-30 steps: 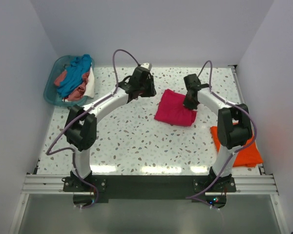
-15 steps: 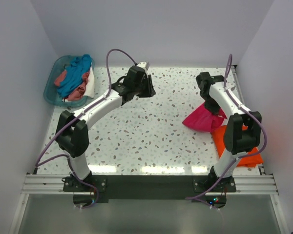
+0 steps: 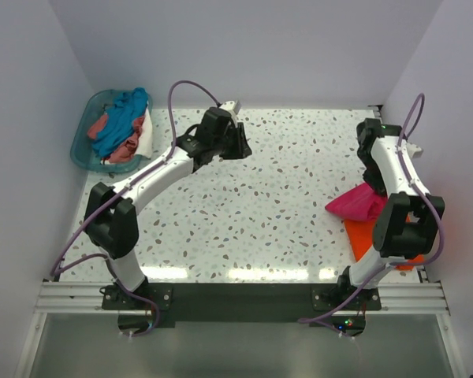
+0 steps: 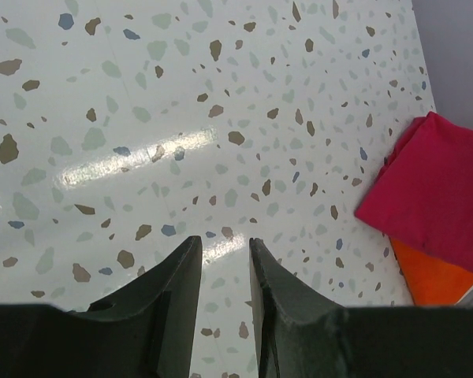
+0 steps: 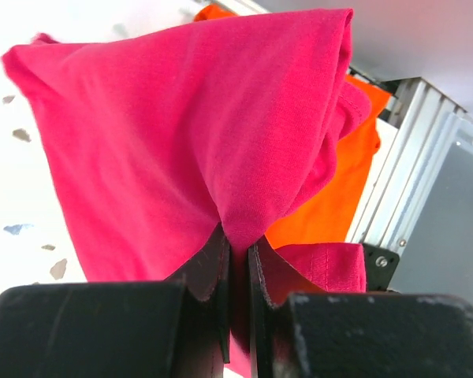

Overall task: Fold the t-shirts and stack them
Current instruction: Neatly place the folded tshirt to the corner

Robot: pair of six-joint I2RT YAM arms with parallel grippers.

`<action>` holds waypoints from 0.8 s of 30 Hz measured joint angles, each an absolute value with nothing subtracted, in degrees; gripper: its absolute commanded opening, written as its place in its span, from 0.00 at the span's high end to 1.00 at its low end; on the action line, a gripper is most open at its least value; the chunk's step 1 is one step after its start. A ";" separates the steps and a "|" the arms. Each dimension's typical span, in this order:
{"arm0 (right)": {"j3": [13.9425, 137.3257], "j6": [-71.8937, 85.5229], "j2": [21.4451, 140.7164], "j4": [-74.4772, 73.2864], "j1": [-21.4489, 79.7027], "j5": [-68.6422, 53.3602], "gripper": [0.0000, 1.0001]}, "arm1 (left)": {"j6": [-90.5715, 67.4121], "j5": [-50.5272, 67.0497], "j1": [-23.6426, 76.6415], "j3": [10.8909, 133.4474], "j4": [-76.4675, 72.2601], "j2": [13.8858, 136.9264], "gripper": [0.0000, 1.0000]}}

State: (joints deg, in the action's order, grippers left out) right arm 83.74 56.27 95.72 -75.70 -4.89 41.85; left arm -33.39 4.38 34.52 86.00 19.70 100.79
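My right gripper [image 3: 370,184] is shut on a bunched fold of the folded magenta-pink t-shirt [image 3: 355,203], which hangs over the left edge of the folded orange t-shirt [image 3: 358,239] at the table's right side. In the right wrist view the magenta cloth [image 5: 181,126] is pinched between the right gripper's [image 5: 236,248] jaws, with the orange shirt [image 5: 331,197] behind it. My left gripper [image 3: 241,146] hovers over bare table at the back centre. In the left wrist view the left gripper [image 4: 225,246] is empty, its jaws slightly apart. The magenta shirt [image 4: 433,189] and orange shirt [image 4: 433,277] show far right.
A translucent teal basin [image 3: 80,144] at the back left holds a teal shirt [image 3: 122,118], a salmon one [image 3: 102,124] and a white one [image 3: 146,138]. An aluminium rail [image 5: 414,165] borders the table by the orange shirt. Walls close in on both sides.
My right gripper has carried the magenta shirt from the table's middle rightward to over the orange shirt. My left arm has drawn back slightly toward the left.
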 measured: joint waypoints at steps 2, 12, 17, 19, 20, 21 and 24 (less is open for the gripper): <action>83.77 55.42 95.24 -75.75 -6.28 41.87 1.00 | -33.41 4.54 34.52 85.58 19.66 100.68 0.65; 86.76 53.01 94.35 -76.27 -8.71 42.11 1.00 | -33.39 4.95 34.52 85.34 19.79 100.60 0.65; 88.51 52.80 93.43 -76.40 -8.75 42.57 1.00 | -33.39 5.19 34.52 85.34 19.77 100.60 0.65; 89.12 52.80 92.90 -76.40 -8.75 42.61 1.00 | -33.39 5.34 34.52 85.30 19.77 100.57 0.65; 89.19 52.80 92.49 -76.38 -8.75 42.65 1.00 | -33.39 5.37 34.52 85.23 19.75 100.57 0.65; 89.19 52.80 92.05 -76.42 -8.75 42.76 1.00 | -33.39 5.37 34.52 85.12 19.73 100.57 0.65; 89.19 52.80 90.52 -76.53 -8.78 43.07 1.00 | -33.39 5.43 34.52 84.71 19.68 100.57 0.65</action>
State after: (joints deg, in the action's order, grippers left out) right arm 89.19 52.80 90.52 -76.53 -8.78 43.07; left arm -33.39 5.43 34.52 84.71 19.68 100.57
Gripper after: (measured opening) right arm 0.084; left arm 0.355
